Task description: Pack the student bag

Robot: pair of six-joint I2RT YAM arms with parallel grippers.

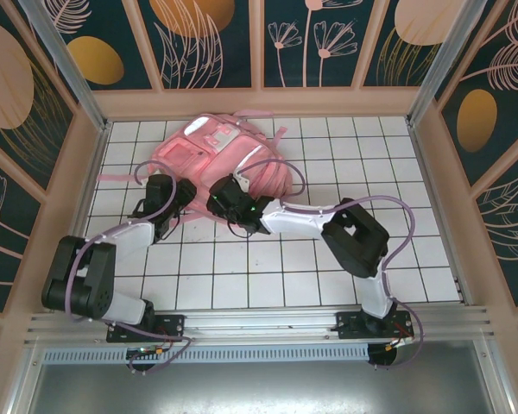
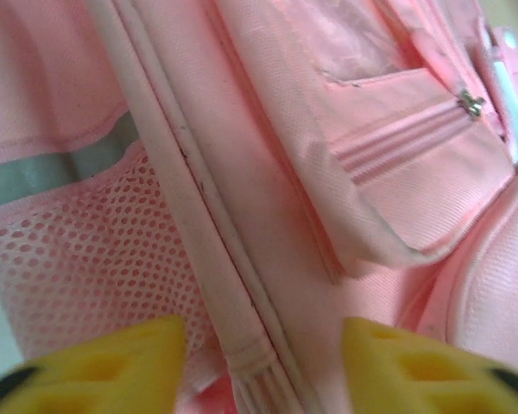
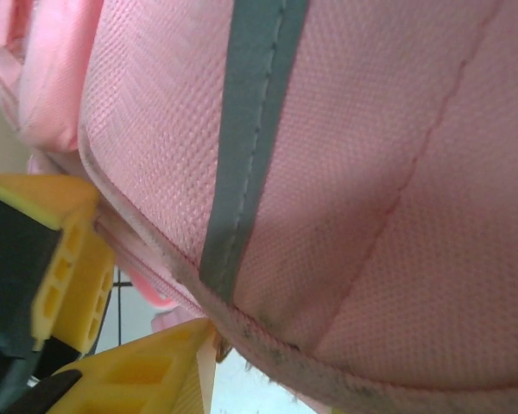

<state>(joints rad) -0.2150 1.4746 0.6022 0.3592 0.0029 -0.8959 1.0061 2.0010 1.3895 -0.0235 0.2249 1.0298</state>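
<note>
The student bag (image 1: 233, 159), a large pink backpack with a pale reflective stripe, lies at the back middle of the tiled table. My left gripper (image 1: 171, 203) is at its near left edge. In the left wrist view its yellow fingertips (image 2: 138, 362) stand apart, with a pink seam band (image 2: 242, 345) of the bag and the mesh pocket (image 2: 86, 250) in the gap; whether they pinch the fabric is unclear. My right gripper (image 1: 228, 201) is at the bag's near edge. Its yellow fingers (image 3: 147, 371) are part open at the bag's zipper rim (image 3: 168, 280), below the grey stripe (image 3: 246, 155).
White tiled tabletop (image 1: 268, 267) lies between the bag and the arm bases. Patterned walls enclose the table on the left, back and right. Pink straps (image 1: 268, 134) trail from the bag. A front pocket zipper pull (image 2: 471, 105) shows in the left wrist view.
</note>
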